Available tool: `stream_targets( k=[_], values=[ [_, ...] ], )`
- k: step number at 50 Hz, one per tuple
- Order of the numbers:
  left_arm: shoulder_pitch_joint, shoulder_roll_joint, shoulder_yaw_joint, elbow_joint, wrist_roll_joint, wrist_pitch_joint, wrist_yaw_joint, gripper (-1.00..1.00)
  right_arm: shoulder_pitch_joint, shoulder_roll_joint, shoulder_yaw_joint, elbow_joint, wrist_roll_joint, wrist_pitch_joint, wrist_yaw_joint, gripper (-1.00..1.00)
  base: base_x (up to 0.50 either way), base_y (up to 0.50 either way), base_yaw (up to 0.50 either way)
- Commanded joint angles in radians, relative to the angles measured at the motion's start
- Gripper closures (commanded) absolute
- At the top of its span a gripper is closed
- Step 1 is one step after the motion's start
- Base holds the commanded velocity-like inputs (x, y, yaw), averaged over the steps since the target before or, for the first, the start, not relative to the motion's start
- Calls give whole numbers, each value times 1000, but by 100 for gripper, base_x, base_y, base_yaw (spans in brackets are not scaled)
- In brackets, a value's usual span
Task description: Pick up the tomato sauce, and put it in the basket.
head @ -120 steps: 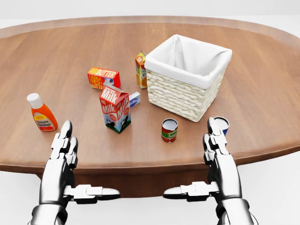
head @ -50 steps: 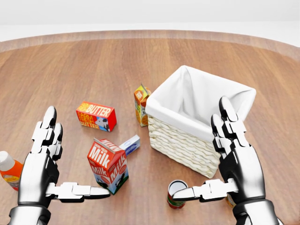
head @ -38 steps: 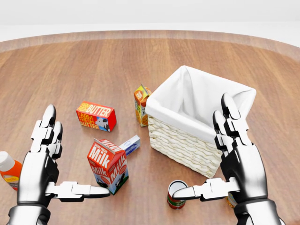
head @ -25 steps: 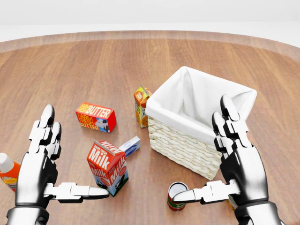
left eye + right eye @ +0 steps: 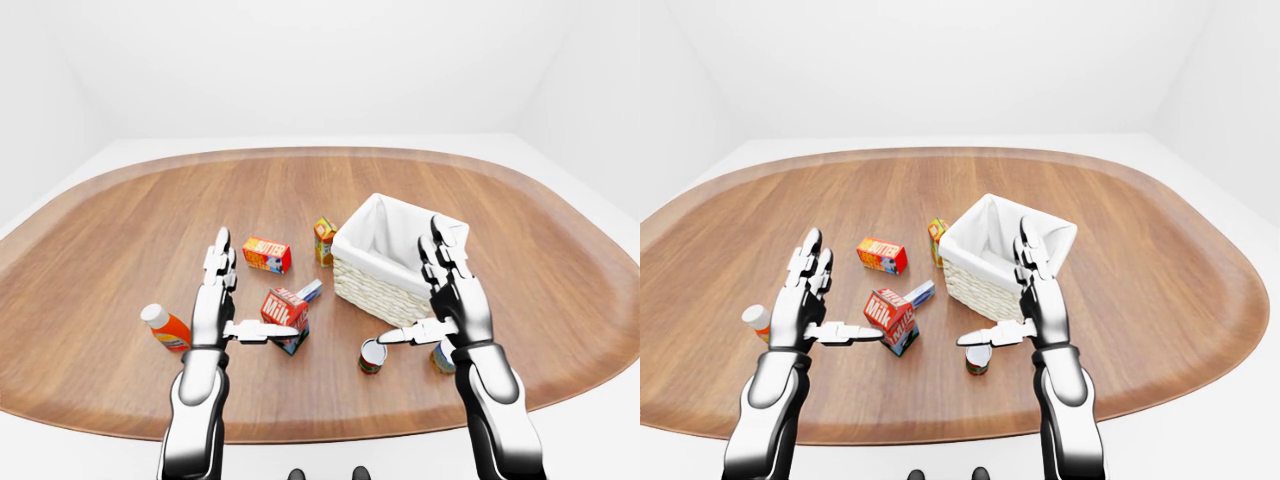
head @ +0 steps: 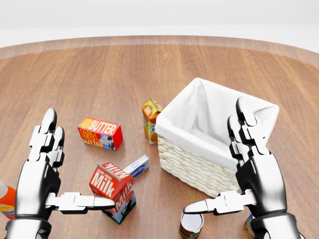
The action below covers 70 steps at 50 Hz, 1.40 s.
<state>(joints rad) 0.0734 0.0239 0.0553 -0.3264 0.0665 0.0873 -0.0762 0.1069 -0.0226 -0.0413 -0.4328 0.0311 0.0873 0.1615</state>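
desk [image 5: 120, 240]: big oval wood top, white room around.
basket [image 6: 199, 164]: woven sides, white cloth liner, sits right of centre in head view; nothing seen inside.
tomato sauce [image 5: 165, 328]: orange bottle w/ white cap, on the desk at far left of the group, tilted a bit. In head view only a sliver shows at bottom-left edge, behind the L arm. Well apart from the basket; milk carton + L hand lie between.
left hand [image 6: 47, 164]: fingers spread, upright, thumb sticking out sideways toward the milk carton. Holds nothing. Sits just right of the sauce bottle in left-eye view; contact w/ bottle – can't tell.
right hand [image 6: 251, 169]: fingers spread too, upright, thumb pointing left over the can. Empty. Overlaps the basket's right corner in head view; touching or not – can't tell.
milk carton [image 6: 110, 191]: red/white, upright but leaning, near the L thumb tip.
butter box [image 6: 99, 133]: orange/red, lying flat, left of basket.
juice carton [image 6: 150, 121]: small, orange, upright, just beside basket's left corner.
small box [image 6: 137, 167]: white/blue, flat, between milk carton and basket.
can [image 5: 372, 356]: red label, upright, below basket, under R thumb.
second can [image 5: 444, 357]: mostly hidden behind R hand, label not readable.
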Motion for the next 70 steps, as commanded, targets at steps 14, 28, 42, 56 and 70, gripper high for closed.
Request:
stream_targets(
  k=[14,28,42,56,70],
  values=[
    [-7,3,10,-5,-3,0,-1,-100,3,-20,-13,-56,-110,0,53,-100,0,0,0],
    [-8,3,9,-2,-1,0,-1,-100,-6,-31,-54,-104,-144,0,133,-100,0,0,0],
    [-11,4,12,-4,-2,0,-2,-100,8,-38,-57,-153,-62,0,265,-100,0,0,0],
    [-17,7,21,-3,-7,0,-3,-100,14,-46,-46,-88,-109,0,306,-100,0,0,0],
    [-21,8,24,3,-10,0,-4,-100,62,-46,-16,-97,-154,0,398,-100,0,0,0]
  ],
)
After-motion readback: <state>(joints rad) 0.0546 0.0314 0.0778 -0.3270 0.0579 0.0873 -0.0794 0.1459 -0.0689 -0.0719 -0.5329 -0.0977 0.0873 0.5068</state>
